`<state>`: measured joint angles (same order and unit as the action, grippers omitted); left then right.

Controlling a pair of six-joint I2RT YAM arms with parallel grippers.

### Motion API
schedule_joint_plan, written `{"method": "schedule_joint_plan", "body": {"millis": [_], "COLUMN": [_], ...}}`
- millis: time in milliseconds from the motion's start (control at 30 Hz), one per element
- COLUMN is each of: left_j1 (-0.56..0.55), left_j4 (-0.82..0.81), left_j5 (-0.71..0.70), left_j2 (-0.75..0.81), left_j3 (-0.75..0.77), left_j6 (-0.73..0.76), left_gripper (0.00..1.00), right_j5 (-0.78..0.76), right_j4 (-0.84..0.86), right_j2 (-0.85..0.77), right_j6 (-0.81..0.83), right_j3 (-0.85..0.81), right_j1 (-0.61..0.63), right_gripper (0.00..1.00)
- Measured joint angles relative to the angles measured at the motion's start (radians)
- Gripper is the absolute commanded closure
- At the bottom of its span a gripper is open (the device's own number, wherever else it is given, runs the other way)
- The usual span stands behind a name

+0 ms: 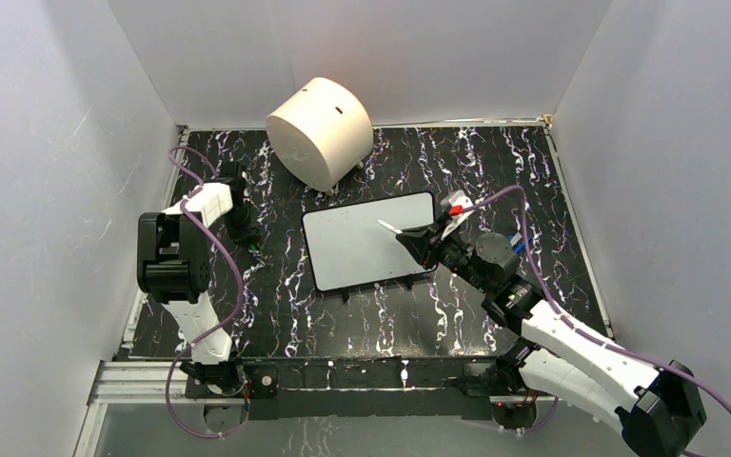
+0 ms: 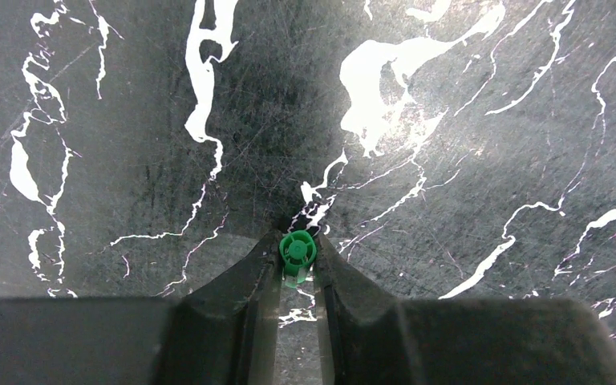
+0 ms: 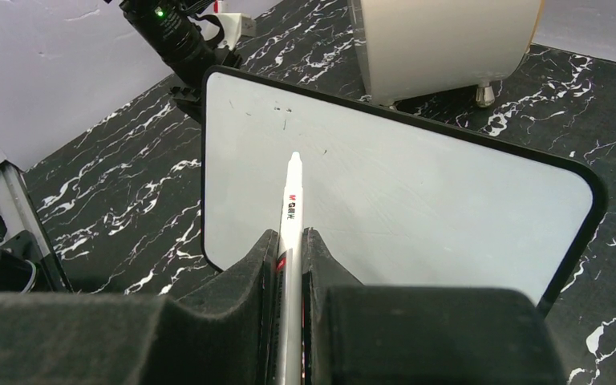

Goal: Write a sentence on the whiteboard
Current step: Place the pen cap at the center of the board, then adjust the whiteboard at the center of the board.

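Observation:
The whiteboard point(image 1: 357, 249) stands propped up at a tilt in the middle of the black marbled table, also in the right wrist view point(image 3: 433, 200). Its surface shows only a few tiny dark specks; no green sentence is visible. My right gripper point(image 1: 415, 238) point(image 3: 289, 238) is shut on a white marker point(image 3: 292, 196), whose tip point(image 1: 381, 224) points over the board's middle, slightly above it. My left gripper point(image 2: 297, 239) is left of the board over bare table point(image 1: 250, 243), shut on a small green marker cap point(image 2: 297, 250).
A big cream cylinder point(image 1: 321, 131) on small feet stands behind the board, close to its far edge point(image 3: 441, 44). White walls enclose the table on three sides. The left arm point(image 3: 168, 28) is just beyond the board's left end.

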<state>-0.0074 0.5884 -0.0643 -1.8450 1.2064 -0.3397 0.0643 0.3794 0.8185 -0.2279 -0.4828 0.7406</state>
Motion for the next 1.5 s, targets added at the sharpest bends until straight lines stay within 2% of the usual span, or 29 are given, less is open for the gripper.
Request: {"method": "schedule_joint_plan", "body": {"millis": [100,367,600,767,900,1233,1500], "left_j1": [0.0,0.0,0.0,0.0,0.0,-0.001,-0.022], "left_j4": [0.0,0.008,-0.024,-0.125,-0.2,-0.323,-0.382], "left_j5": [-0.003,-0.007,0.04,0.183,0.33,0.701,0.879], "left_j2": [0.0,0.016,0.214,0.423,0.518,0.543,0.57], "left_j3": [0.0,-0.002,-0.044,-0.115,-0.169,-0.235,-0.251], "left_j6": [0.005,0.008,0.019,0.025,0.026,0.034,0.059], "left_gripper": [0.72,0.66,0.54,0.44,0.4,0.39,0.39], "right_j5": [-0.002,-0.005,-0.01,-0.013,-0.014,-0.031,-0.038], "right_j4": [-0.015,-0.068,-0.104,-0.121,-0.124,-0.145,-0.145], "right_j2": [-0.003,-0.015,-0.023,-0.016,-0.006,0.009,0.027], "right_j6": [0.0,-0.001,-0.001,-0.001,-0.002,-0.001,0.007], "right_j3": [-0.006,-0.036,-0.057,-0.078,-0.086,-0.096,-0.097], "right_j1": [0.0,0.0,0.01,0.041,0.062,0.117,0.149], "right_gripper": [1.0,1.0,1.0,1.0,1.0,1.0,1.0]}}
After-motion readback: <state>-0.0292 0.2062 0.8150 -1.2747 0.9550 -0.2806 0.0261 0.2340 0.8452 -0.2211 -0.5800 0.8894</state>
